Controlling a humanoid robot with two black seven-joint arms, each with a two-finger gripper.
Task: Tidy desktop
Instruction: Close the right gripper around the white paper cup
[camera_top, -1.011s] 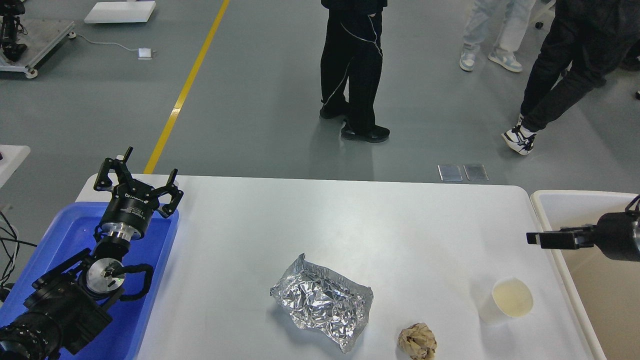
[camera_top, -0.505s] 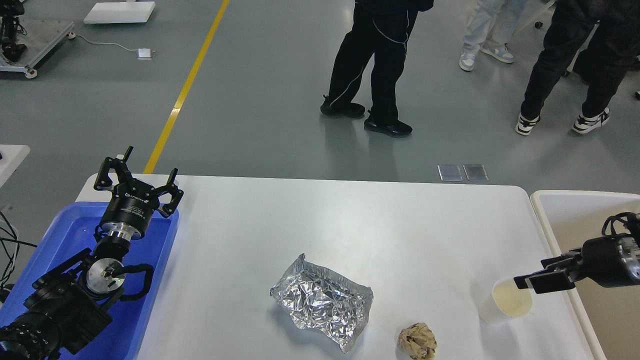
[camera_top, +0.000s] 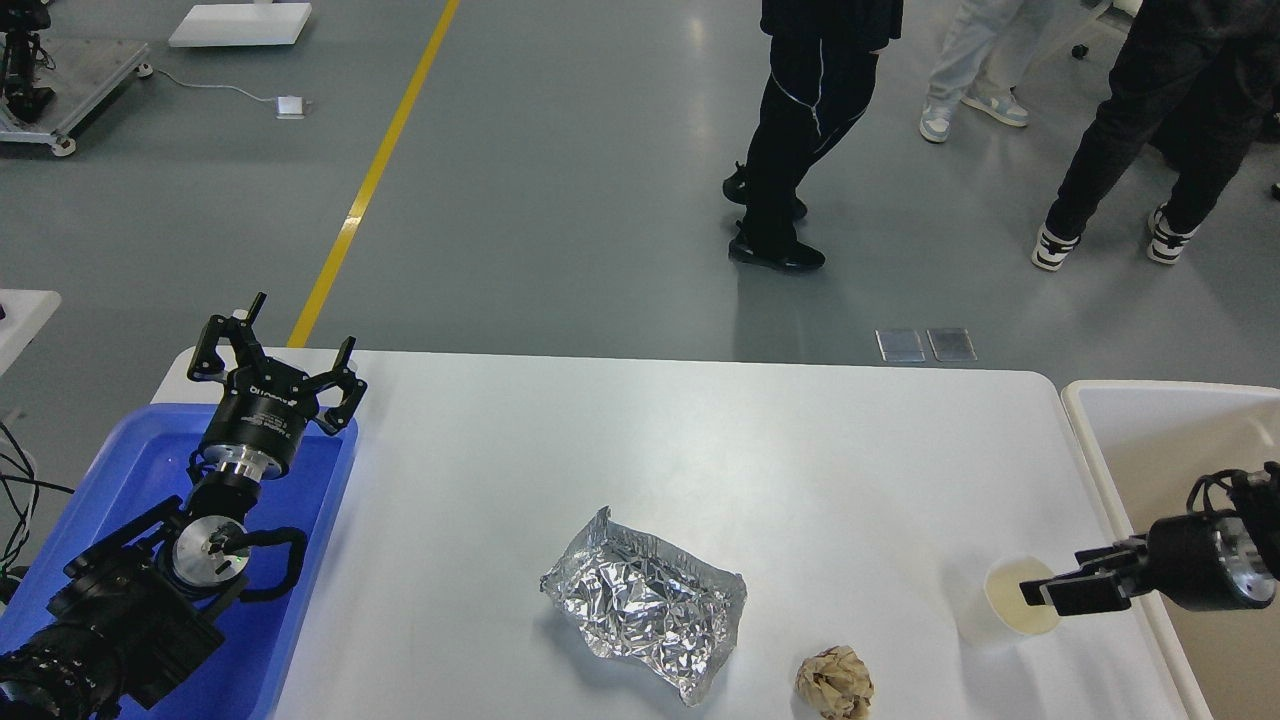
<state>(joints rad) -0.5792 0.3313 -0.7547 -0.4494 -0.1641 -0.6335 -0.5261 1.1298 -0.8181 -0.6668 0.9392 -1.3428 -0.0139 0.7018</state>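
The white desktop (camera_top: 700, 450) holds a crumpled sheet of silver foil (camera_top: 645, 600), a brown crumpled paper ball (camera_top: 835, 682) and a white paper cup (camera_top: 1000, 612) with a pale cream inside at the front right. My right gripper (camera_top: 1050, 577) reaches in from the right at the cup's right rim; its fingers look apart, the lower one over the cup's mouth. My left gripper (camera_top: 275, 345) is open and empty, held above the far end of the blue tray (camera_top: 150, 450) at the table's left.
A cream-white bin (camera_top: 1150, 420) stands against the table's right edge, under my right arm. People (camera_top: 800, 130) walk on the grey floor beyond the table. A yellow floor line (camera_top: 370, 180) runs at the back left.
My right gripper has come down and toward the front, from above the bin's edge to the cup's rim. The left arm has not moved. The people behind have walked to the right.
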